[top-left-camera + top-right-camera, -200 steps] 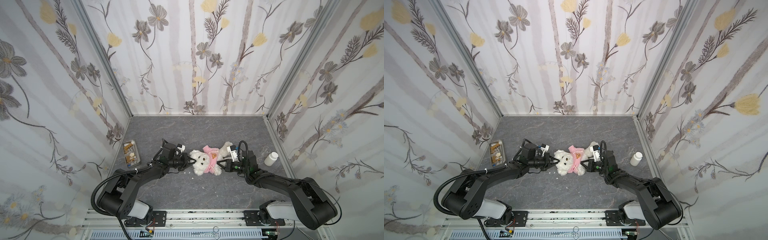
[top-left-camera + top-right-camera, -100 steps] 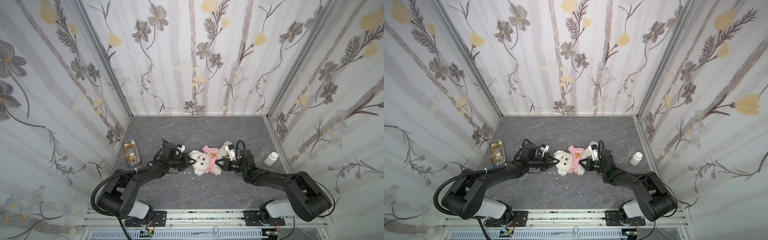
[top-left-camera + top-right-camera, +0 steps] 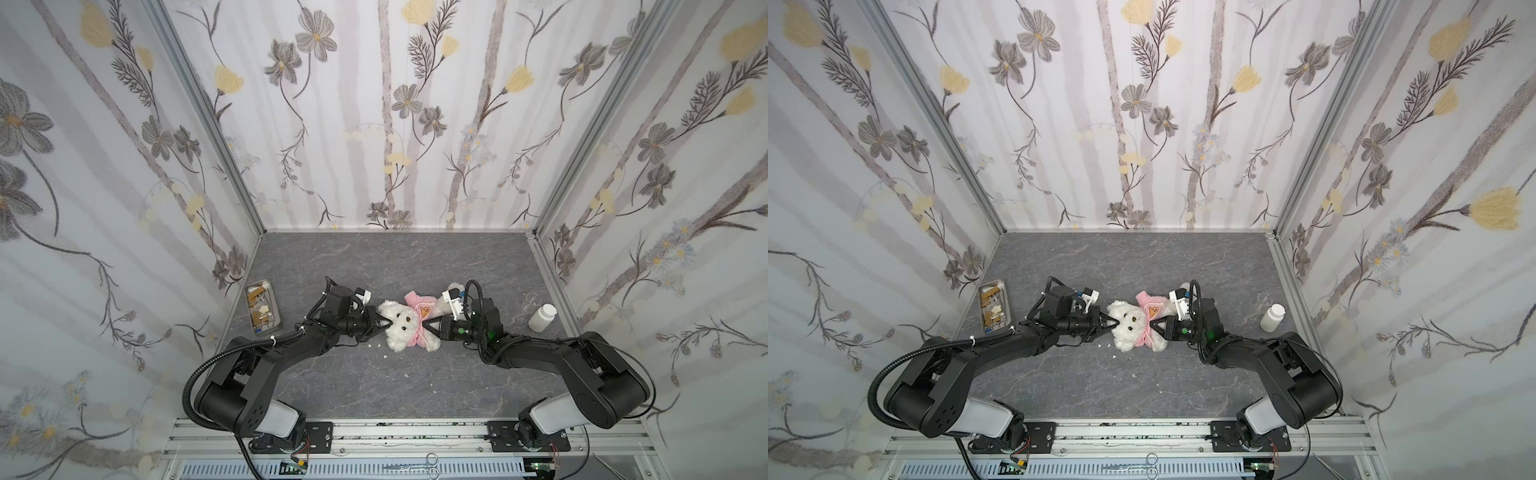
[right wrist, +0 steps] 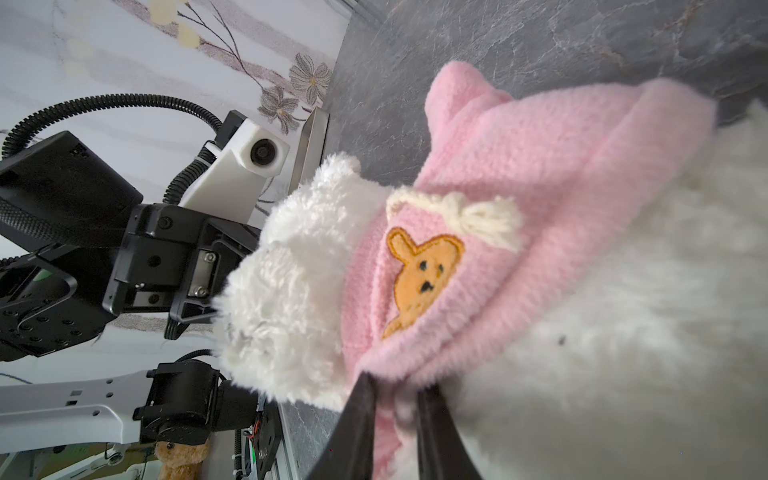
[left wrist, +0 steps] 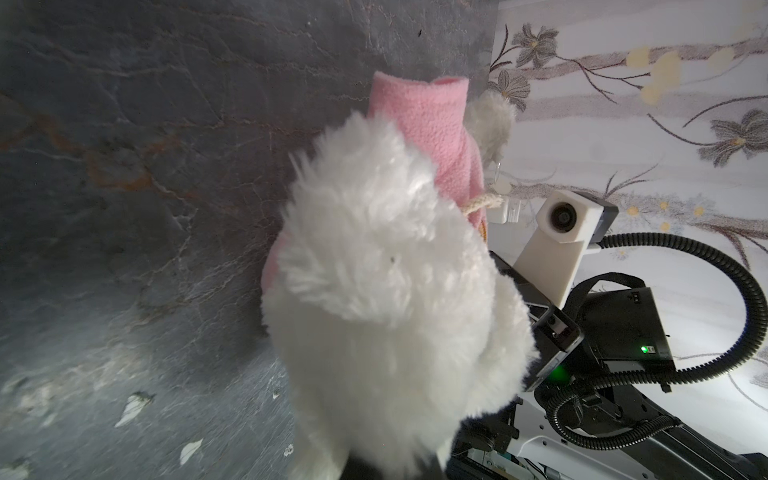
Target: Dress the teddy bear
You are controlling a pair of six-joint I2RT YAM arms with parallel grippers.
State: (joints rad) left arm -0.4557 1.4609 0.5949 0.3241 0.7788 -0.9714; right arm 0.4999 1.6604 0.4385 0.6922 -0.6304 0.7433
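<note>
The teddy bear [image 3: 400, 329] [image 3: 1128, 327] lies on the grey table, head to the left, in both top views. It wears a pink hoodie [image 3: 419, 308] [image 3: 1151, 311] with an orange bear face on the chest. My left gripper [image 3: 384, 324] [image 3: 1115, 323] is shut on the fur at the side of its head [image 4: 291, 291]; white fur [image 5: 386, 291] hides the jaws in the left wrist view. My right gripper [image 3: 428, 326] [image 4: 397, 386] is closing on the hoodie [image 4: 540, 199], with pink hem fabric between its fingers.
A metal tray [image 3: 272, 309] of small parts sits by the left wall. A white bottle [image 3: 542, 318] and a small clear glass [image 3: 530, 298] stand near the right wall. White crumbs [image 3: 376, 344] lie in front of the bear. Floral walls close three sides.
My right gripper has slid left, closer to the bear's belly, and is now closing on the hoodie's hem. The left gripper and the bear have stayed put.
</note>
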